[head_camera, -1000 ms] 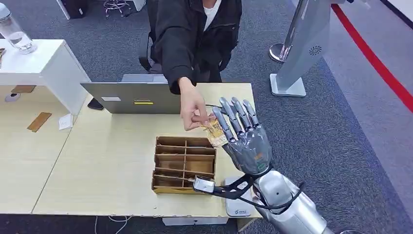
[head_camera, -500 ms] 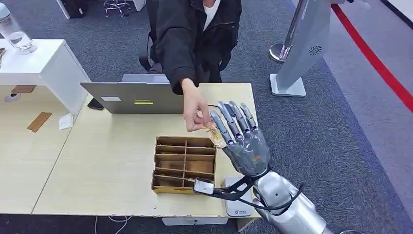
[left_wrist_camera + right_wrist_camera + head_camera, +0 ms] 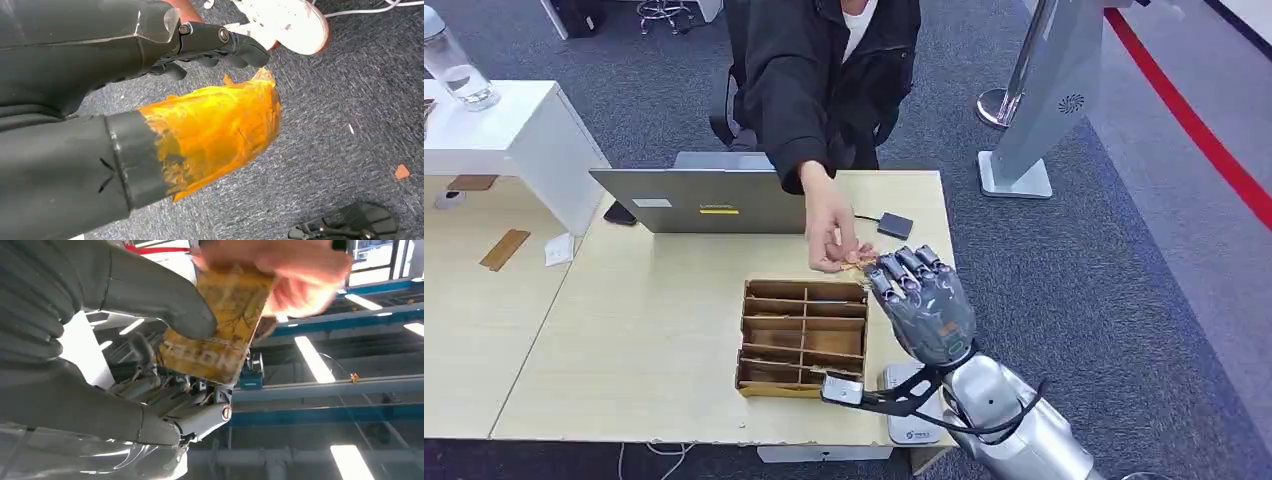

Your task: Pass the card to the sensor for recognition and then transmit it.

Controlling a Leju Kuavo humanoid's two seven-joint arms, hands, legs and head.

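A yellow-brown card (image 3: 860, 263) (image 3: 220, 325) is between a person's hand (image 3: 832, 232) and my right hand (image 3: 921, 300), above the table's right part. My right hand's fingers curl down over the card. In the right wrist view the thumb (image 3: 165, 295) presses on the card's face with the fingers (image 3: 200, 415) behind it, while the person's blurred fingers (image 3: 280, 270) grip its far end. A small dark sensor box (image 3: 894, 225) on a cable lies just beyond. My left hand (image 3: 215, 45) hangs over the carpet and holds nothing, its orange-wrapped thumb (image 3: 220, 130) apart from the fingers.
A cardboard divider box (image 3: 804, 335) sits left of my right hand, with a grey laptop (image 3: 694, 200) behind it. A white device (image 3: 911, 425) lies at the table's front edge. The person (image 3: 824, 70) sits across the table. A white shelf (image 3: 514, 130) and bottle (image 3: 454, 65) stand far left.
My right hand's fingers went from upright and spread to curled down over the card, and the hand sank a little. The person's hand stays on the card. The sensor box is now uncovered.
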